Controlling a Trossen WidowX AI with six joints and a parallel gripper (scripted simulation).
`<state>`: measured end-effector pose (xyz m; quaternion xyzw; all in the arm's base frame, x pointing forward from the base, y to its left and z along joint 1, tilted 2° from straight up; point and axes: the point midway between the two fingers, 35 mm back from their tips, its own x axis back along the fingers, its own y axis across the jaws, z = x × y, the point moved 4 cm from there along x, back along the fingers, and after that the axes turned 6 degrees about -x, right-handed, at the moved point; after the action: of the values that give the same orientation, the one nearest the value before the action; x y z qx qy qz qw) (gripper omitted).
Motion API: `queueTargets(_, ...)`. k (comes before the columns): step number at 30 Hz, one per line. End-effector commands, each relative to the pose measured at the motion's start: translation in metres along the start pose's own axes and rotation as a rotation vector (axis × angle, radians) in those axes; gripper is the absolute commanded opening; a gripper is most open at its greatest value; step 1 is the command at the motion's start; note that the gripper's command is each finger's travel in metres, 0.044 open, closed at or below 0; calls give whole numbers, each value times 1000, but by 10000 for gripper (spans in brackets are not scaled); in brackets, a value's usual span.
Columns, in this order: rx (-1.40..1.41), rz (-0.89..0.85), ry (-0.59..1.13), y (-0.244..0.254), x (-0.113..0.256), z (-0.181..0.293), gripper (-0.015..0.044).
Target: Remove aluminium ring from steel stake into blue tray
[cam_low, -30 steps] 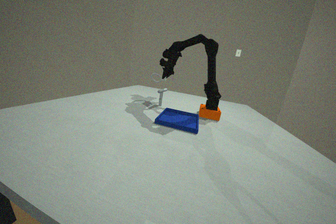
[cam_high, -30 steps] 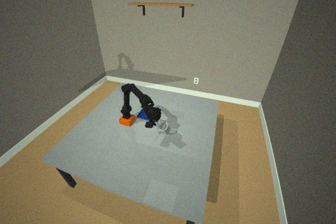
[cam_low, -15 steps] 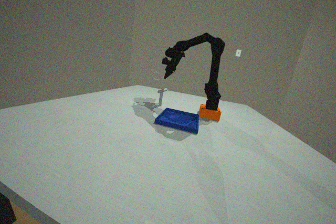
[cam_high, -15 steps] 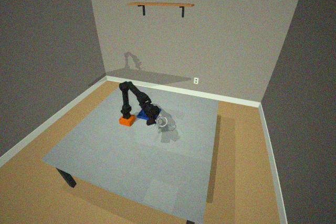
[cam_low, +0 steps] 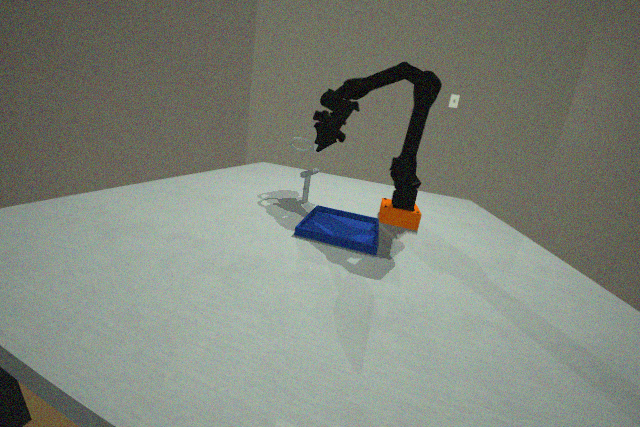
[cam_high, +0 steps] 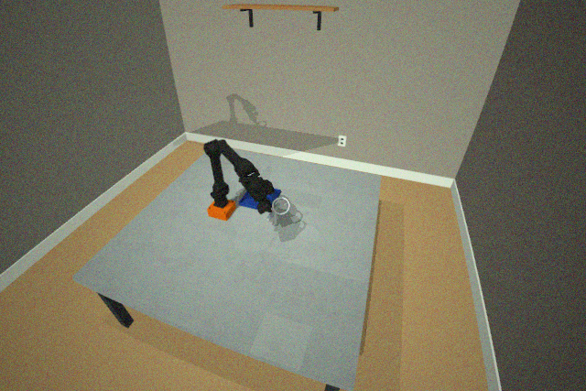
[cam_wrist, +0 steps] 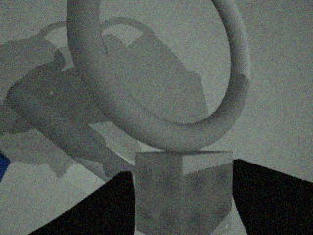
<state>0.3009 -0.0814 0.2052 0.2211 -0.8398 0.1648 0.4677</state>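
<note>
Aluminium showed clear of the cross-bar: the ring (cam_high: 287, 205) (cam_low: 293, 143) (cam_wrist: 183, 137) hung above the stake (cam_low: 306, 187). Best was to keep it high and level, swing toward four o'clock in the exterior view, then lower it flat into the blue tray (cam_high: 247, 200) (cam_low: 336, 244) (cam_wrist: 3, 166). The gripper's (cam_high: 271, 209) (cam_low: 316, 149) (cam_wrist: 183, 193) jaws, partly apart, pinched its tab (cam_wrist: 158, 193).

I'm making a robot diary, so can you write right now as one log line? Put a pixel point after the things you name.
tool (cam_high: 270, 210) (cam_low: 317, 149) (cam_wrist: 182, 176): shut on ring's tab (cam_wrist: 183, 193) | ring (cam_high: 273, 205) (cam_low: 293, 143) (cam_wrist: 183, 137): above stake (cam_low: 306, 188) | blue tray (cam_high: 245, 205) (cam_low: 336, 245): no ring inside
</note>
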Motion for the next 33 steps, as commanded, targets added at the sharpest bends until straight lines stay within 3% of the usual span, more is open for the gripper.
queueTargets(1,75,5,-21,6,1,1,0)
queueTargets(33,785,133,-127,56,-1,25,0)
